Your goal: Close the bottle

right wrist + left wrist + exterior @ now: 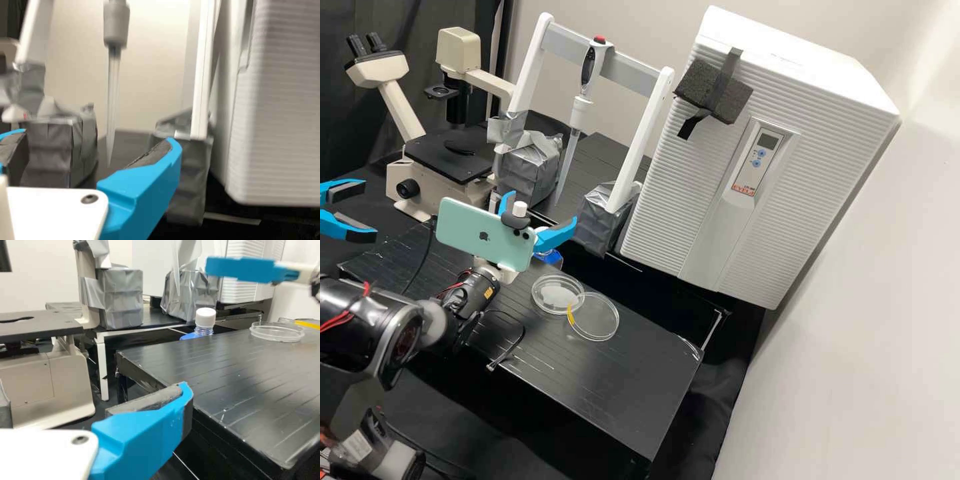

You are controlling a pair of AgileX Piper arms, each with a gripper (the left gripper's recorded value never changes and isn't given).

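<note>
A small bottle [205, 322] with a white cap on top and a blue body stands at the far edge of the raised black platform [240, 385]. In the high view the bottle [549, 257] peeks out under one blue finger. My right gripper [532, 219] hovers just above it, open, with nothing between its fingers; the right wrist view has the gripper [85, 155] facing the pipette stand. Well away from the bottle, my left gripper [343, 208] stays open at the bench's left edge, one of its fingers [145, 425] in front of the platform's corner.
Two clear petri dishes [557, 293] [593, 317] lie on the platform near the bottle. Behind it are a pipette [577, 127] on a white stand with taped feet, a microscope [433, 153] and a tall white machine [753, 153]. A cable [510, 347] trails over the platform.
</note>
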